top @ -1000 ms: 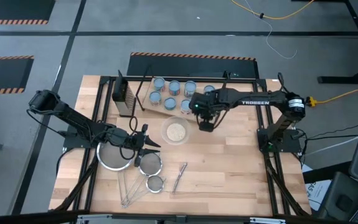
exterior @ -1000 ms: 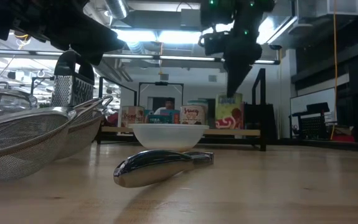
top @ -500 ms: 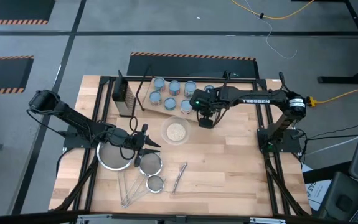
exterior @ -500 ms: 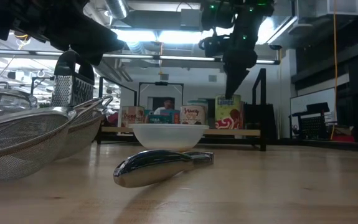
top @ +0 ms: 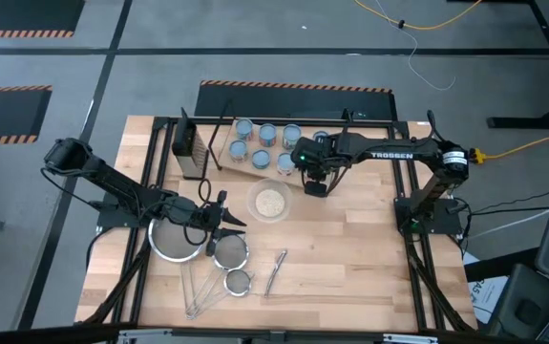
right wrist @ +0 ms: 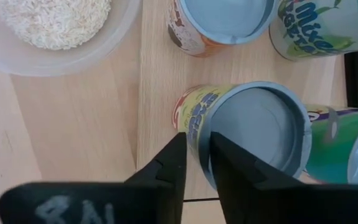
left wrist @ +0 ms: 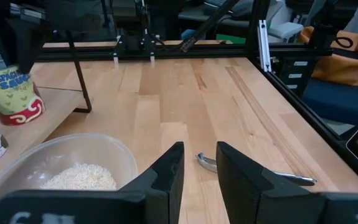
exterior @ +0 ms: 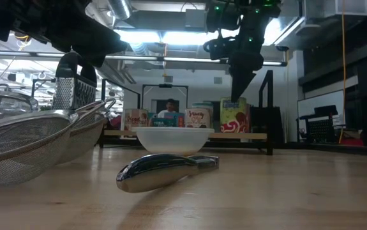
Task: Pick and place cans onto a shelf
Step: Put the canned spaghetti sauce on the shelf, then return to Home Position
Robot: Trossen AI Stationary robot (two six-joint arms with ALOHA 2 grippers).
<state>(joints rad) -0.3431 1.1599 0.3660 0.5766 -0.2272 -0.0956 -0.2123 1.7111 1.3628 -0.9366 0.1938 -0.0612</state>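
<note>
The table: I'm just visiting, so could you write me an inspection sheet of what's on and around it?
Surface: wooden table, dry and intact.
Job's things: several cans upright on the shelf at the far edge.
Clutter: bowl of grains, mesh strainers, grater, metal utensil.
Grippers: right gripper directly over one can on the shelf; left gripper open and empty, above the strainers.
Cables: yellow cable on the floor beside the table.
Surroundings: striped floor tape; a person far behind the table.
</note>
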